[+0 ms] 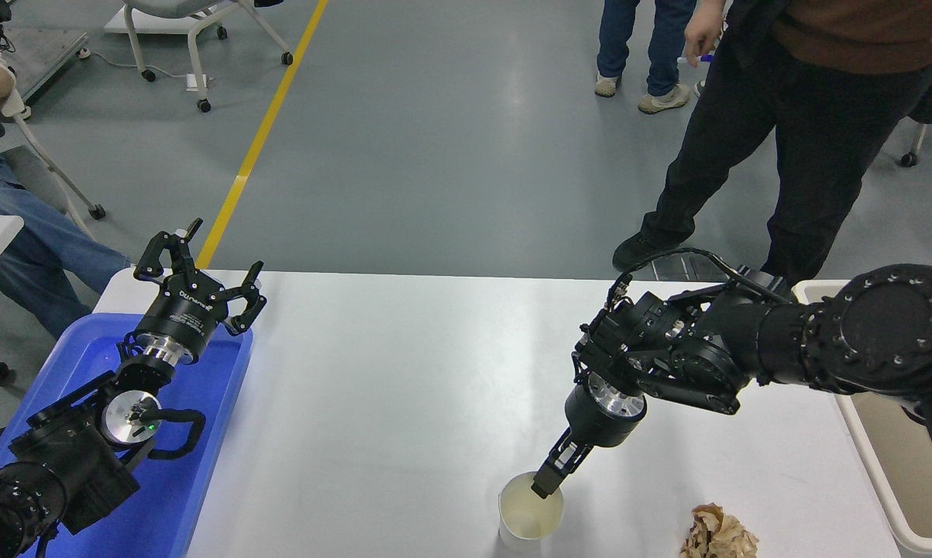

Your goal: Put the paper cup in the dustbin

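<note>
White table [404, 403] carries paper cup [531, 515], paper wad [717, 535] (crumpled), blue tray [202, 465].

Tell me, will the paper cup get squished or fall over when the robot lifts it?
The paper cup looks thin and empty, so it is probably very light and easily squashed; its rim already seems a little out of round. The right gripper pinches it at the rim only, so it may tilt or swing when lifted. It stands upright on the table, and a sideways nudge could tip it.
</note>
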You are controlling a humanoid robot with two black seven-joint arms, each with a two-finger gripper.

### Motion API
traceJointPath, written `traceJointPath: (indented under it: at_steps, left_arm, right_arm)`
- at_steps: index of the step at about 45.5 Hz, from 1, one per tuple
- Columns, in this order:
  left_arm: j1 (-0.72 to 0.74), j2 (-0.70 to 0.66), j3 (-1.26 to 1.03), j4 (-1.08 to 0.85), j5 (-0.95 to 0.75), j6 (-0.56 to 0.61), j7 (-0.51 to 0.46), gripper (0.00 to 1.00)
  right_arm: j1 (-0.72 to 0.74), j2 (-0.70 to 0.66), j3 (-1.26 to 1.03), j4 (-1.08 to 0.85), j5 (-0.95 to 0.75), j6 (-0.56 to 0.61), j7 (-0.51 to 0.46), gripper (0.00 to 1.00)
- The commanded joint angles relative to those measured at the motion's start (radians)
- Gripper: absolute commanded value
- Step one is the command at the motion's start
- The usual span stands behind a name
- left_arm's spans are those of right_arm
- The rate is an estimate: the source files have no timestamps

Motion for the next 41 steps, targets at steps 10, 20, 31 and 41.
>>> traceJointPath:
  at_steps: [10,20,31,41]
  left_arm:
    - [0.0,0.0,0.0,0.001,-0.001,0.0,0.0,1.0]
    - [0.0,0.0,0.0,-0.001,-0.001,0.0,0.0,1.0]
    - [0.0,0.0,0.0,-0.001,0.001,0.0,0.0,1.0]
    - [0.0,0.0,0.0,-0.001,-0.001,0.0,0.0,1.0]
  right_arm:
    - [0.013,0.0,0.001,-0.006,0.002,0.013,0.014,0.0]
    - [0.026,0.0,0.025,-0.006,0.002,0.012,0.062,0.0]
    - [0.098,0.0,0.082,0.003,0.013,0.012,0.07,0.0]
    - [0.174,0.0,0.211,0.005,0.016,0.012,0.07,0.0]
